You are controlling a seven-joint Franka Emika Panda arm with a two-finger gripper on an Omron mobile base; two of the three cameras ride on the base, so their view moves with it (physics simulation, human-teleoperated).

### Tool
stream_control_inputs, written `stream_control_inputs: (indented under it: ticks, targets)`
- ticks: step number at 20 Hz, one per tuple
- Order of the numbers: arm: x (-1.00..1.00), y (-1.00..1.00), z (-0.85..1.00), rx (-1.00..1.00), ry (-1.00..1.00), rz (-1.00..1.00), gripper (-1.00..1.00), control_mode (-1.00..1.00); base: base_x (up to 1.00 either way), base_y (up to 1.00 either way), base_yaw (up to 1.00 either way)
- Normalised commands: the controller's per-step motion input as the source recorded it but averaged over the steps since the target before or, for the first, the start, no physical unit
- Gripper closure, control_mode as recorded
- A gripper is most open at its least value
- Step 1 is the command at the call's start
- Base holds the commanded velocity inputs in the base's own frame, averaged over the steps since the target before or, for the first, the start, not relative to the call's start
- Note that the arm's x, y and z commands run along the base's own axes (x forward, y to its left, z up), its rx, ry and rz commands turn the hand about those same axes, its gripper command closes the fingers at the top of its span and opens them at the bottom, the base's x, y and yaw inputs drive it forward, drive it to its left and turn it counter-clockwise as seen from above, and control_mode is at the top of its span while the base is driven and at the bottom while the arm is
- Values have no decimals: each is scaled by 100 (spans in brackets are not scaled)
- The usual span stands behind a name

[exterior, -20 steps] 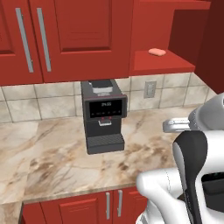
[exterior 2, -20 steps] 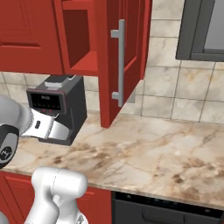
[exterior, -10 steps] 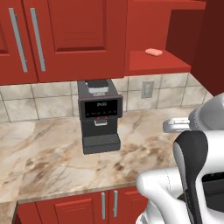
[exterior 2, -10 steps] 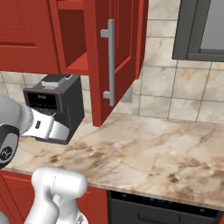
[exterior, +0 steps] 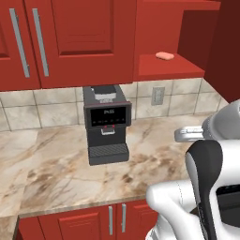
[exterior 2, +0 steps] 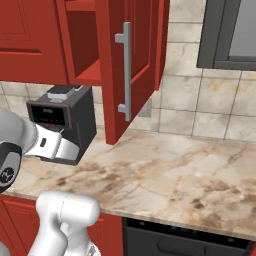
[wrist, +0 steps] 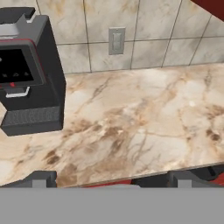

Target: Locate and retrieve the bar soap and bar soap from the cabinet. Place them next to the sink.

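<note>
Low over the marble surface [wrist: 144, 118], the hand [wrist: 111, 178] hangs with its fingers spread wide and nothing between them; the two dark fingertips [wrist: 41, 178] rise at the bottom of the hand view, pointing toward the tiled wall and a wall outlet [wrist: 116, 40]. To one side of the hand stands a black coffee machine [exterior: 107, 123], upright on the surface and well apart from the fingers.

Above and beyond, the red cabinet [exterior: 168, 70] stands open, its panelled door [exterior 2: 132, 65] with a long silver bar handle [exterior 2: 124, 70] swung out over the surface. On the cabinet's shelf lies a salmon-pink bar soap [exterior: 164, 56], flat and rounded, near the shelf's back. A second, reddish-brown bar cannot be made out from here. No sink is visible either.

The risks, as a judgement: the hand is far below the shelf, so the arm must rise a long way, and the open door hangs beside that path; a wide swing could strike its edge or handle. The coffee machine sits close under the shelf and could be clipped by the elbow. The soap is low and smooth, so a shallow pinch might push it deeper in or let it slip off the shelf.
</note>
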Motion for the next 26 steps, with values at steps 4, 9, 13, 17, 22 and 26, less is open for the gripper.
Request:
stream_control_inputs:
  ticks: [4, 9, 13, 17, 22, 26]
  targets:
    - [0, 0, 0, 0, 0, 1, -100, -100, 0, 0, 0]
    - [12, 9, 25, -5, 0, 0, -100, -100, 0, 0, 0]
    - [21, 0, 30, -5, 0, 0, -100, -100, 0, 0, 0]
    - [11, -13, 24, -3, -2, 4, -100, -100, 0, 0, 0]
    - [22, -23, 18, -1, -8, 7, -100, -100, 0, 0, 0]
    - [32, -13, 11, 0, -10, 9, -100, -100, 0, 0, 0]
